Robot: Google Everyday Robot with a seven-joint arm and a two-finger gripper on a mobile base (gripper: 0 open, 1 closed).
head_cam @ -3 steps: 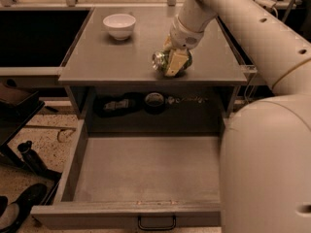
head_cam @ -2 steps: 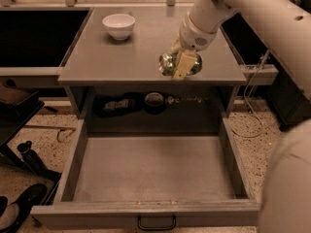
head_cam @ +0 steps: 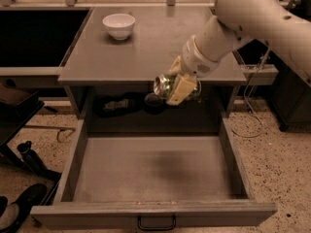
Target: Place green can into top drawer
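Note:
The green can (head_cam: 165, 85) is a small shiny can, lying sideways in the air with its silver round end facing left. My gripper (head_cam: 177, 84) is shut on it, cream fingers (head_cam: 179, 89) clamped across its body. The can hangs just past the front edge of the grey countertop (head_cam: 146, 42), over the rear part of the top drawer (head_cam: 150, 171). The drawer is pulled fully out; its flat grey floor is bare and a small dark handle (head_cam: 156, 223) sits on the front panel.
A white bowl (head_cam: 119, 25) stands at the back left of the countertop. Dark objects (head_cam: 116, 105) lie in the recess behind the drawer. My white arm (head_cam: 252, 13) reaches in from the upper right. A dark chair base and shoes (head_cam: 19, 198) sit on the floor at left.
The gripper has carried the can forward off the countertop, so it now hangs over the open drawer. The arm has swung clear of the drawer's right side.

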